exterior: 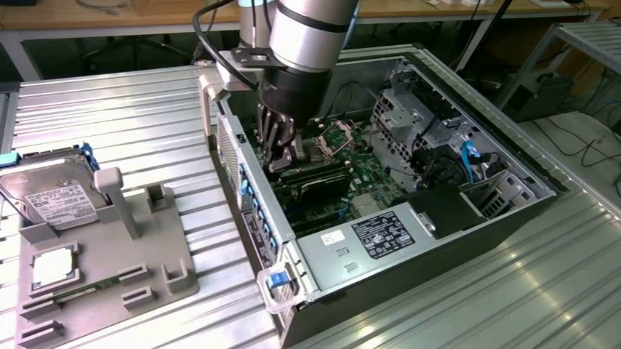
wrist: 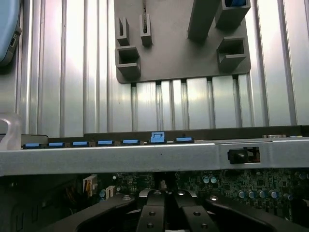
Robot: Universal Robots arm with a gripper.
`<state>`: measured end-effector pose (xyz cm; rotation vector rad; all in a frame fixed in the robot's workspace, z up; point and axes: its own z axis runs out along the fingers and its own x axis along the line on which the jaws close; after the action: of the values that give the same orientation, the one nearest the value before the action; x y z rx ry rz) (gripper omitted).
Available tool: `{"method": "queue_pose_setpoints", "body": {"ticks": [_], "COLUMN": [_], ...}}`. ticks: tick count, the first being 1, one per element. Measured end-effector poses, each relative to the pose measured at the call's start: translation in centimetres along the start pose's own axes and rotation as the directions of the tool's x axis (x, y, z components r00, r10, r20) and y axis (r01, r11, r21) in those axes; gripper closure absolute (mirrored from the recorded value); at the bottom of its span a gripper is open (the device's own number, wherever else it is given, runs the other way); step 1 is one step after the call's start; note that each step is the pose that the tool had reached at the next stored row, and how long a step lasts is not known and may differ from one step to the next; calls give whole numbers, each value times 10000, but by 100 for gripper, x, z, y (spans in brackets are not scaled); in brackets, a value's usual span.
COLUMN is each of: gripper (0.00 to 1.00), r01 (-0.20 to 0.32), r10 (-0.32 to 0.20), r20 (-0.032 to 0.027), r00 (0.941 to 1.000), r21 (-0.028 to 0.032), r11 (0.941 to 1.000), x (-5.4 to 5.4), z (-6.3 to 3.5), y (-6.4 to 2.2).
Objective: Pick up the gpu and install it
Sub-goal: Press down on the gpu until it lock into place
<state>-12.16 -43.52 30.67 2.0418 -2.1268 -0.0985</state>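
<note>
Dark finger links of our gripper (wrist: 166, 212) crowd the lower edge of the wrist view, drawn together; beyond them run the case wall with its blue slot clips (wrist: 104, 142) and the ribbed table (wrist: 63, 72).

From the exterior view, we see the gripper (exterior: 278, 161) reaching down into the open computer case (exterior: 505, 156) at centre frame, fingers closed tight. A dark flat card, which we take for the gpu (exterior: 313, 177), sits right at the fingertips over the green motherboard (exterior: 364, 174). The fingers do not clamp it; we cannot tell whether they press on it, nor whether it is fully seated.

Doing this step well, in our judgement: keep the card square to its slot, bracket end toward the clip wall, press straight down, no rocking.

Containers:
- Case, lying open: motherboard, silver power supply with black label (exterior: 383, 234) at lower centre, drive cage (exterior: 403, 109) upper right, blue cable (exterior: 470, 161).
- Grey parts tray (exterior: 145, 254), lower left: silver hard drive (exterior: 54, 200), square CPU chip (exterior: 54, 267). Several pockets stand vacant.
</note>
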Motion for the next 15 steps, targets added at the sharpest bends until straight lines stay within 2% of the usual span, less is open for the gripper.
{"method": "queue_pose_setpoints", "body": {"ticks": [2, 5, 9, 15], "gripper": [89, 89, 89, 89], "r01": [0, -9, -18, -24], "r10": [0, 10, 18, 26], "r20": [-1, -23, -44, -79], "r00": [10000, 10000, 10000, 10000], "r21": [14, 74, 118, 130], "r11": [10000, 10000, 9999, 9999], "x": [-1, -4, -4, -8], "z": [-2, 12, 34, 18], "y": [-1, -2, 26, 37]}}
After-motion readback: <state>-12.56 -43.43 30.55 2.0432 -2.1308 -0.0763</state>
